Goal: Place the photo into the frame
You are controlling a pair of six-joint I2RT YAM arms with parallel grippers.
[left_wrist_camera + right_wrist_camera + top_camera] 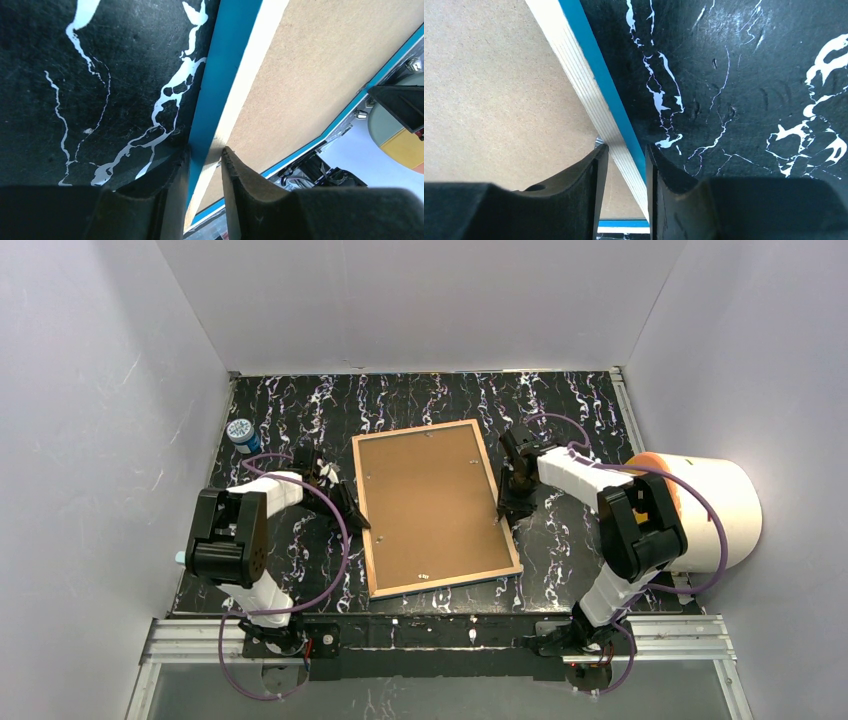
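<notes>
Quick pass from my remote station: the frame lies flat, back side up, in the middle of the black marbled surface, skewed a little. The brown backing board sits inside its wood-coloured rim. The left end effector is at the frame's left long edge, about halfway along. In the left wrist view its fingers straddle that edge, one on the blue outer side and one on the pale wood side, but they are opening, so I log it as not gripping the frame. The right end effector is at the frame's right long edge. In the right wrist view its fingers straddle the rim, one over the backing board side and one over the surface side. Both sit right against the rim, but I cannot tell if it is clamped or just loose around it. A small blue-and-white jar stands well to the frame's far left. A big white roll with an orange end lies off the frame's right, past the right arm.
</notes>
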